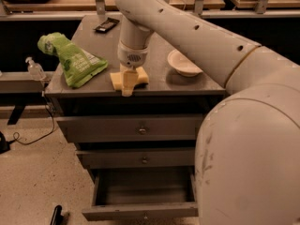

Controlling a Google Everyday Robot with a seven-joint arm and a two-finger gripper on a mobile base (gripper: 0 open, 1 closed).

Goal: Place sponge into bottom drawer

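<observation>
On the grey cabinet [107,43], the robot's gripper [127,84] points straight down at the front edge of the top, right against the pale yellow sponge [141,77]. The gripper is about half open and closing, but we cannot tell whether it has hold of the sponge. The sponge lies on the top between a green bag [75,60] and a cream bowl [183,62]. Below, the bottom drawer [140,212] stands pulled out.
</observation>
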